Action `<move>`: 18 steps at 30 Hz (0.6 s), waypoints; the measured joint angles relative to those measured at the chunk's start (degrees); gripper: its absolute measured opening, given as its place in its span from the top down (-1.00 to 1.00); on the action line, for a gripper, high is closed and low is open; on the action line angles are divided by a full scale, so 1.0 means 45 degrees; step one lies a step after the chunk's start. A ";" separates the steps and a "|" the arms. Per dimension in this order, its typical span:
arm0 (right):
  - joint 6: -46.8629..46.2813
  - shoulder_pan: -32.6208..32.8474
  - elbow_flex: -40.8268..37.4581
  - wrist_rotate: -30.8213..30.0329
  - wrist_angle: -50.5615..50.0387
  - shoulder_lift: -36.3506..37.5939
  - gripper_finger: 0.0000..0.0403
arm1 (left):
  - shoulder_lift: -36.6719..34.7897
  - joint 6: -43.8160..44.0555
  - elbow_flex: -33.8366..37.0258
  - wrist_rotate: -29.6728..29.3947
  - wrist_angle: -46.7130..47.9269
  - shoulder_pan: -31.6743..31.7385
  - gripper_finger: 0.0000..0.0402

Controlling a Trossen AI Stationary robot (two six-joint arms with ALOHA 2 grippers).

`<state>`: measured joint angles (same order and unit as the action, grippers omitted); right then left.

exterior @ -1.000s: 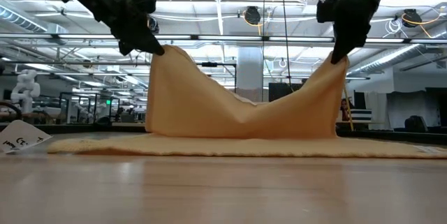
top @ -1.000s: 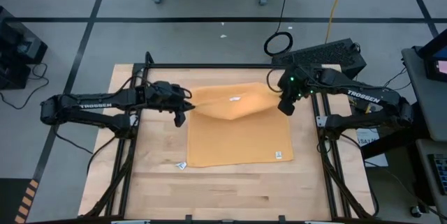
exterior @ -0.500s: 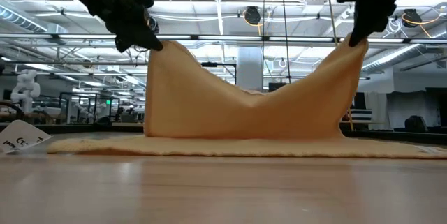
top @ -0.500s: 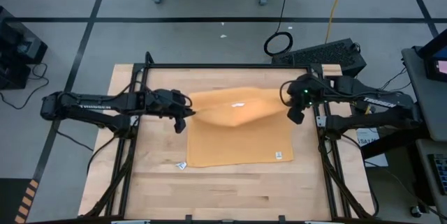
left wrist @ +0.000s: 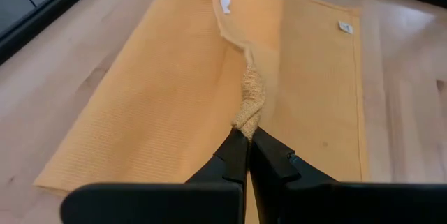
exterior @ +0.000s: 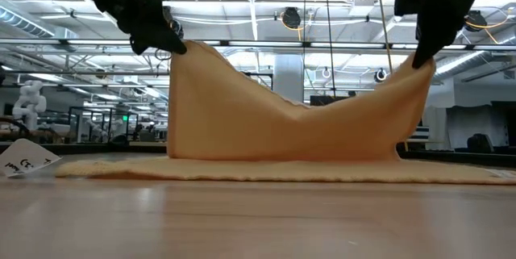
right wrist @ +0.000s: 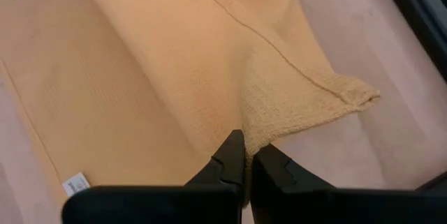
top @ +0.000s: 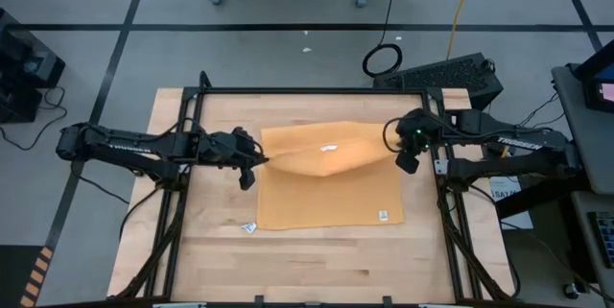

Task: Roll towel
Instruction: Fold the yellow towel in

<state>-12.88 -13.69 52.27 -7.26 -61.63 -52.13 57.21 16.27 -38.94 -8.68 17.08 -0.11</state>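
High view counts one towel [top: 331,185], two arms and two grippers. The mustard-yellow cloth lies spread over the middle of the wooden table [top: 288,270], its far edge lifted off the wood at both corners and sagging between them. Two small white tags show on it: one on the raised fold [top: 330,148], one near the closer right corner [top: 382,215]. A third scrap of white, a loose label [top: 249,227], lies on the bare wood just beside the towel's closer left corner.

The left gripper [top: 251,159] pinches the far left corner, fingers closed tight on the cloth; the wrist view shows the fabric bunched between the dark fingertips [left wrist: 237,151]. The right gripper [top: 407,159] grips the far right corner the same way, clamped on a fold of towel [right wrist: 293,105].

From table height, the lifted edge hangs like a curtain between the two grippers, low in the middle, while the rest lies flat.

A black frame [top: 307,90] borders the tabletop. Beyond it are grey floor, one black keyboard [top: 441,76] and one coiled cable [top: 383,59].
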 joint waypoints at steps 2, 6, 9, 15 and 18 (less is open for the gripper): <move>-0.0091 0.0000 -0.0156 0.0004 0.0000 0.0004 1.00 | 0.0000 0.0019 0.0000 -0.0038 0.0005 -0.0065 0.95; -0.0287 0.0000 -0.0301 0.0065 0.0029 0.0026 1.00 | 0.0000 0.0225 0.0000 -0.0051 0.0079 -0.0271 0.95; -0.0324 0.0000 -0.0419 0.0294 0.0011 0.0027 1.00 | 0.0000 0.0311 0.0000 -0.0049 0.0135 -0.0419 0.95; -0.0327 0.0000 -0.0798 0.0343 0.0035 0.0027 1.00 | 0.0020 0.0331 0.0005 -0.0261 0.0699 -0.0493 0.95; -0.0327 0.0000 -0.1143 0.0397 0.0016 0.0027 1.00 | 0.0111 0.0333 0.0005 -0.0276 0.0947 -0.0493 0.95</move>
<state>-14.35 -13.69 47.13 -5.47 -61.56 -52.01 57.71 17.77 -38.92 -9.92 21.34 -2.33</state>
